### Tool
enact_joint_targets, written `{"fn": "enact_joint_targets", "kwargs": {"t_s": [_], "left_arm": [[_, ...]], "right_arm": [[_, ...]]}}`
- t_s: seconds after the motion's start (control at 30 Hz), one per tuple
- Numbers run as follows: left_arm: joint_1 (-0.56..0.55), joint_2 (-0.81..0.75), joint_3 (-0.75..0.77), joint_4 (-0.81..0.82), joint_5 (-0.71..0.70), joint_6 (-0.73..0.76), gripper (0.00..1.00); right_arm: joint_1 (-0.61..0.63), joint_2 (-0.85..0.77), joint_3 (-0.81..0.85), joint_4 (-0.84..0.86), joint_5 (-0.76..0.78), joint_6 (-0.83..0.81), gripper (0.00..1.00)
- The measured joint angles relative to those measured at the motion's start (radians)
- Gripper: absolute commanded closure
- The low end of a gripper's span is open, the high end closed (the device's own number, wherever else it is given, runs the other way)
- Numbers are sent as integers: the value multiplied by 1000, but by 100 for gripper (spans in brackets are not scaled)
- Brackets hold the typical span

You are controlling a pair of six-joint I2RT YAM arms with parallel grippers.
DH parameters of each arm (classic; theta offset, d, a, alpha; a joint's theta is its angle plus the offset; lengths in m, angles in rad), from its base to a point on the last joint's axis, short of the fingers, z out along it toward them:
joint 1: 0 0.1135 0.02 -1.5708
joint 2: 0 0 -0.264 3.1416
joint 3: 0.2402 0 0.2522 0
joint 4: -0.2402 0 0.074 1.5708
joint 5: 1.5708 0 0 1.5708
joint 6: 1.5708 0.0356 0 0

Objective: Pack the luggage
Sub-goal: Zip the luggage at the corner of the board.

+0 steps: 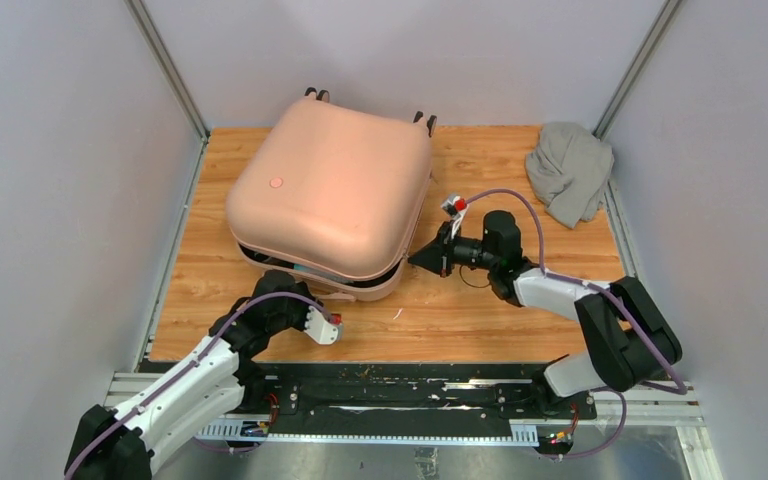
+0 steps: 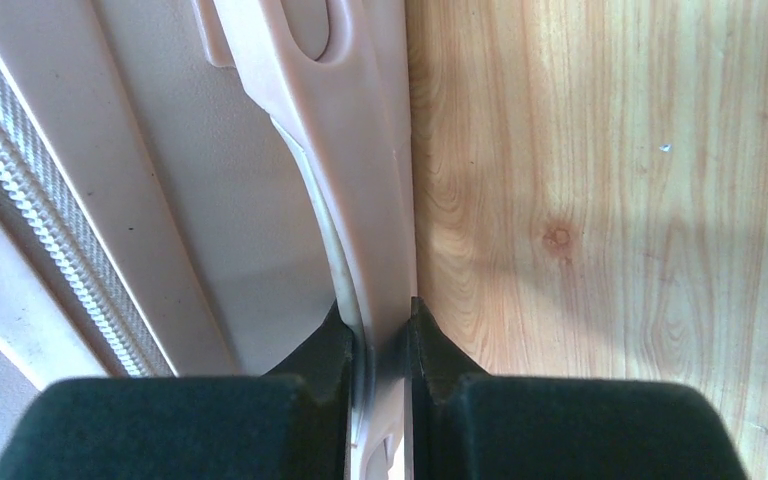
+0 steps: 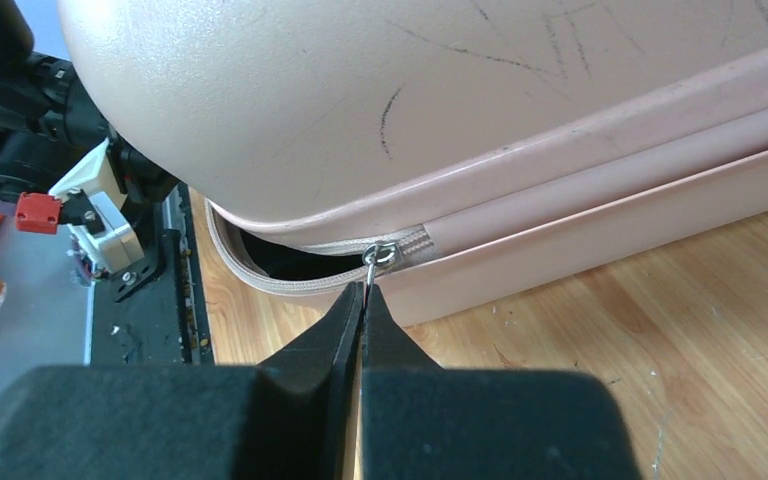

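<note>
So the luggage (image 1: 330, 190) is sitting on the wooden surface (image 1: 480, 310), a bit left of the middle, with its wheels pointing toward the far wall. The pink lid is lying down over the bottom half but isn't sealed. We're seeing a dark gap along the near edge where the two shells aren't meeting.

The left hand (image 2: 380, 330) is reaching in at the near-left side and clamping onto the pink handle (image 2: 360, 150). We're looking at a finger pressing on each side of that strip, right where the shell meets the wood. The zipper teeth (image 2: 50, 200) are running along the left of that view.

The right hand (image 3: 363, 300) is coming in at the near-right corner, and it's pinched tight on the little metal zipper pull (image 3: 380, 255), right where the zipped part is ending and the gap is starting. Its fingertips are touching each other around the tab.

There's also a grey cloth (image 1: 570, 170) lying crumpled in the far right corner, well apart from the case and both arms.
</note>
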Motion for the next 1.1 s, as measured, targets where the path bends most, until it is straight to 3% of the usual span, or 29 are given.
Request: {"fn": "enact_joint_targets", "kwargs": {"t_s": [0.27,0.67,0.87,1.0,1.03,1.1], "left_arm": [[-61,44,24,-6,-53,-58,100],[-120,76,41,-10,-120,-113,100],[-167,103,59,-3,-110,-146,100],[-180,116,79,-21,-108,-172,100],[-180,119,92,-38,-101,-180,95],[-181,124,126,-93,-89,-203,62]], "right_arm": [[88,-107,-23,-137,124,-90,100],[198,-161,-42,-187,274,-120,100],[341,-167,-42,-248,174,-114,100],[352,-169,-39,-304,167,-114,86],[350,-179,-38,-334,180,-114,82],[337,-206,-38,-380,209,-105,69]]}}
